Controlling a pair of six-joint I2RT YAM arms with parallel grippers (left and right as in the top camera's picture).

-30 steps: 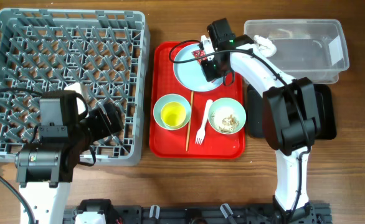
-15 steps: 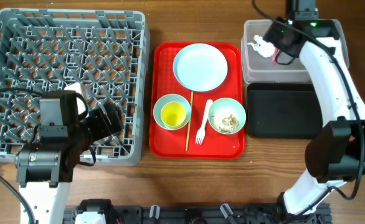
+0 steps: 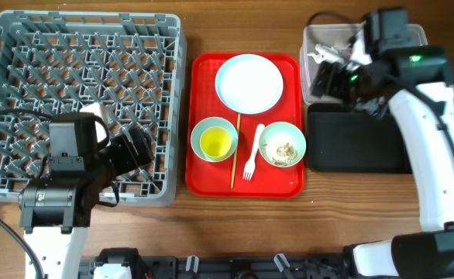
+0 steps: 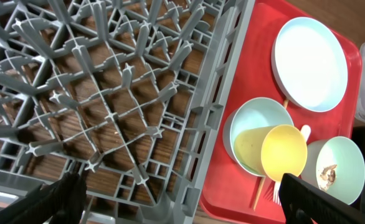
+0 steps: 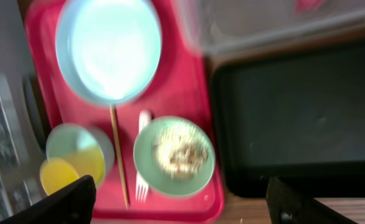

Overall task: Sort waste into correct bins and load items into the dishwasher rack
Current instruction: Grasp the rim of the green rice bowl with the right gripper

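My right gripper [image 3: 329, 77] hangs open and empty over the near left edge of the clear tub bin [image 3: 328, 35], beside the black tray bin [image 3: 359, 139]. A crumpled white tissue [image 3: 322, 53] lies in the tub. A blurred red patch [image 5: 308, 5] also shows inside the tub in the right wrist view. The pale plate [image 3: 249, 84], a bowl with the yellow cup [image 3: 214, 141], the fork [image 3: 250, 159], the stick [image 3: 235, 151] and a bowl of crumbs [image 3: 282, 144] are on the red tray. My left gripper [image 3: 134, 147] stands open over the grey rack [image 3: 25, 46].
The red tray [image 3: 204, 178] lies between the rack and the two bins. The black tray [image 5: 294, 118] holds nothing that I can see. Bare wooden table [image 3: 235, 225] runs along the front edge. The left arm's base [image 3: 53, 205] stands at the rack's front left.
My right arm swung from the plate over to the clear tub and its jaws opened. It has since drawn back toward the tub's near left edge. The left arm has not moved.
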